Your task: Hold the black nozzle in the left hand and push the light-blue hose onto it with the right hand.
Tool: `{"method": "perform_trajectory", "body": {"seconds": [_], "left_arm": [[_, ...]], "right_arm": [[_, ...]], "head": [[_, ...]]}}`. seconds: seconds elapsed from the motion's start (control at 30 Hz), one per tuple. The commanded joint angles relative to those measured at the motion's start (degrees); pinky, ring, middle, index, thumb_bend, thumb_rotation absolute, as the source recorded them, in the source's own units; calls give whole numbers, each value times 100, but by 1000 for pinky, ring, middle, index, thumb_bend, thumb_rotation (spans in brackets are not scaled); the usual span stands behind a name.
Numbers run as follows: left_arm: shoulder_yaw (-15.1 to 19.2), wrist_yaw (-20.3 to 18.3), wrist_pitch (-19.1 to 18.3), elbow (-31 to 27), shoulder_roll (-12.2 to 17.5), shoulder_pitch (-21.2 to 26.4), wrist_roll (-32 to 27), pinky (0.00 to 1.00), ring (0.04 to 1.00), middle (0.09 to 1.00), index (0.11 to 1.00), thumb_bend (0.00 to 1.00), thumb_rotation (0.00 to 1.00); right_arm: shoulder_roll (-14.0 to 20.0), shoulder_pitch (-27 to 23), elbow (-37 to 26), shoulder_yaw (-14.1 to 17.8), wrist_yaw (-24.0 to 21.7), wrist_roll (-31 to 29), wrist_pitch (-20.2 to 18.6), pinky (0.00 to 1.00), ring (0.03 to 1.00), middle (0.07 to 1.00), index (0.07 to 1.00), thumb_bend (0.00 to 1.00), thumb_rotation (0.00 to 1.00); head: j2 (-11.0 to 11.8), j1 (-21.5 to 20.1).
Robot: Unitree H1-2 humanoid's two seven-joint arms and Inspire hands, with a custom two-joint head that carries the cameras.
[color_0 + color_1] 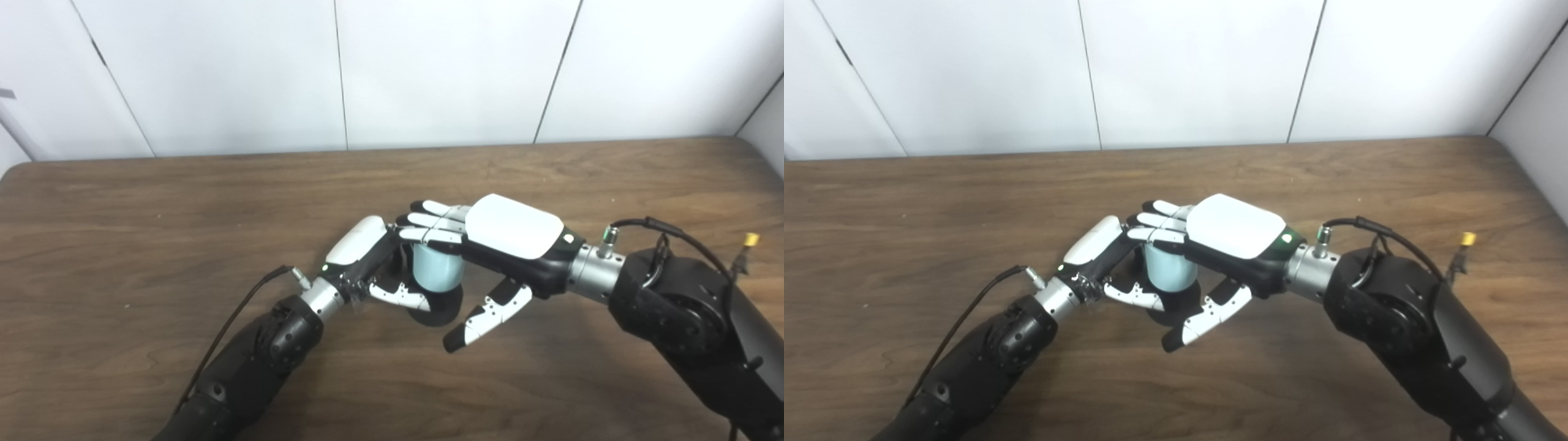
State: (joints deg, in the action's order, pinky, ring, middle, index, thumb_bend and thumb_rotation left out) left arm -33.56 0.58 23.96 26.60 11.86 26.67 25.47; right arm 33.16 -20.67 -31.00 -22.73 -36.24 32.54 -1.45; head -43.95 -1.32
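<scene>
Light-blue hose upright on black nozzle, left hand gripping nozzle, right hand atop hose.

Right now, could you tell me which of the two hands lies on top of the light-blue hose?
The right hand: its fingers rest over the hose, while the left hand grips beside it, lower down.

One short light-blue cylindrical hose, one black round-based nozzle, and two robot hands on one brown wooden worktop.
</scene>
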Motion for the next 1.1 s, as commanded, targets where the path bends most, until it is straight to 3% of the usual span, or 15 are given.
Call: {"method": "perform_trajectory", "body": {"seconds": [0.0, 0.27, 0.47, 0.53, 0.67, 0.73, 0.87, 1.0, 1.07], "left_arm": [[-390, -675, -536, 470, 148, -792, 452, 399, 427, 487, 499, 503, 0], [-371, -682, -486, 512, 157, -784, 413, 391, 417, 489, 503, 502, 0], [-372, -672, -472, 541, 161, -775, 421, 384, 418, 487, 504, 502, 0], [-368, -686, -497, 524, 162, -778, 414, 385, 417, 486, 505, 502, 0], [-363, -623, -422, 563, 173, -773, 440, 377, 414, 487, 504, 502, 0], [-356, -621, -428, 570, 176, -774, 437, 383, 417, 488, 501, 503, 0], [-348, -694, -564, 509, 169, -778, 421, 400, 423, 489, 498, 503, 0], [-343, -733, -582, 491, 164, -779, 419, 394, 421, 493, 497, 503, 0], [-349, -714, -559, 498, 167, -776, 442, 397, 421, 492, 499, 503, 0]], "right_arm": [[35, 195, 36, -486, -779, -208, -28, 891, 963, 948, 904, 854, 868], [131, 184, 73, -629, -787, -143, -81, 878, 952, 938, 894, 851, 862], [92, 277, 172, -421, -420, -148, -6, 876, 965, 958, 933, 851, 856], [-85, 390, 202, -96, 21, -217, -71, 864, 983, 992, 986, 848, 795], [-585, 430, 249, 729, 730, -683, -457, 804, 1000, 1000, 1000, 811, 490], [-876, 418, 337, 1188, 1001, -1112, -656, 779, 1000, 1000, 1000, 819, 438], [-1397, 497, 913, 2257, 1389, -2463, -824, 830, 1000, 1000, 1000, 864, 405], [-1947, 484, 1220, 2998, 1896, -3250, -1174, 760, 913, 1000, 1000, 848, 619], [-2173, 470, 1313, 3276, 2021, -3784, -1430, 707, 872, 1000, 1000, 715, 590]], "head": [[-6, -1], [-5, 1], [9, -1], [26, 14], [45, 2], [58, 1], [70, 6], [70, 6], [76, 15]]}}
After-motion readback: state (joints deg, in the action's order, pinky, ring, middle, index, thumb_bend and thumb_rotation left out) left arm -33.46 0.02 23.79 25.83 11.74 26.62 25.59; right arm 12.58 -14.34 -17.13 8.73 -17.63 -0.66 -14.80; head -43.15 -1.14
